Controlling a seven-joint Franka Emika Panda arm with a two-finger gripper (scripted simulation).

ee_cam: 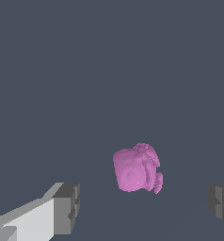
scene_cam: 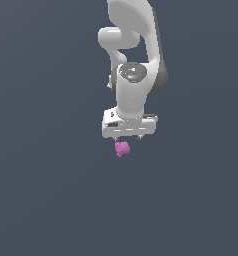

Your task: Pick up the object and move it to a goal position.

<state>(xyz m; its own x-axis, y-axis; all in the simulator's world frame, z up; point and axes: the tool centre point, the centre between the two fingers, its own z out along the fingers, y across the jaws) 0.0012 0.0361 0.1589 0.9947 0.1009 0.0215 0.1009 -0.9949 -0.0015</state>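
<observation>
The object (scene_cam: 122, 148) is a small lumpy magenta-pink blob lying on the dark grey floor. My white gripper (scene_cam: 127, 137) hangs just above it, pointing down, and its fingertips barely show under the hand in the exterior view. In the wrist view the blob (ee_cam: 136, 168) lies between my two fingers, apart from both. One finger (ee_cam: 67, 207) and the other finger (ee_cam: 221, 203) stand wide apart. The gripper (ee_cam: 143, 205) is open and holds nothing.
A plain dark grey floor (scene_cam: 51, 200) fills both views. The white arm (scene_cam: 133, 60) rises above the gripper toward the top of the exterior view.
</observation>
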